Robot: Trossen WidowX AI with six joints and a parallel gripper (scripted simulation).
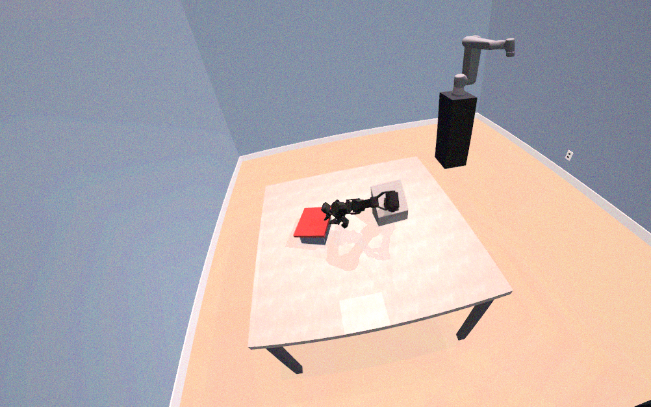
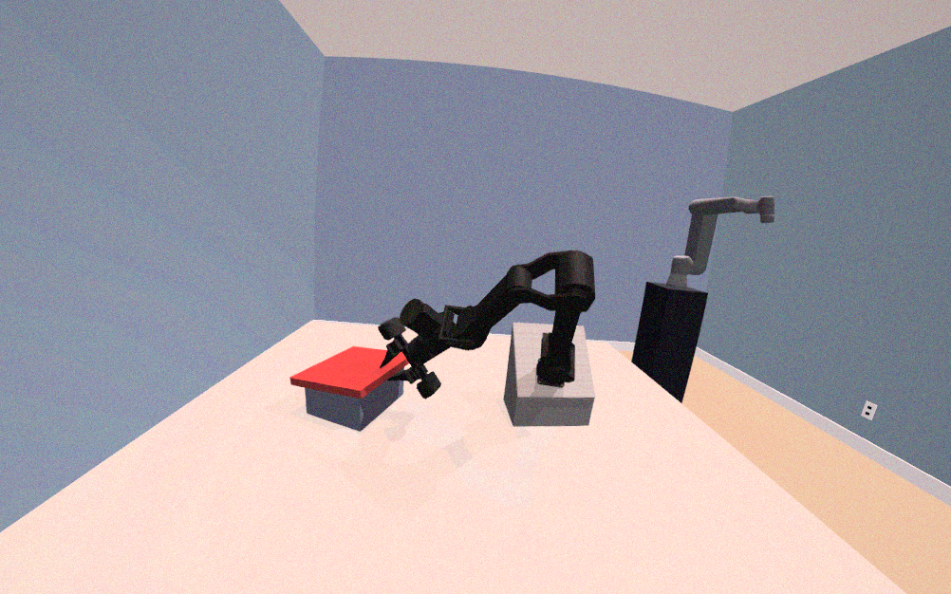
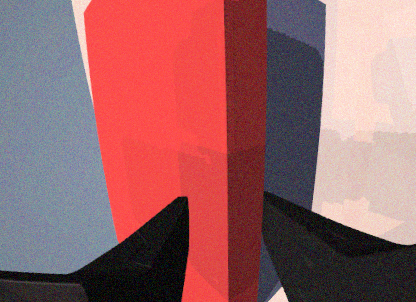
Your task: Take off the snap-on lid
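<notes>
Lid edge between tool fingers

box mostly hidden behind lid, gripper fingers cropped at frame bottom, seemingly clamped

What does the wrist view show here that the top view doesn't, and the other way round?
Only the wrist view shows the grip up close: one finger on the red lid's top face, the other under its edge.

Only the top view shows the whole table, a pale square patch near its front edge, and a second grey arm on a black pedestal.

Both show the lid over the blue-grey box, with the gripper shut on its edge.
</notes>
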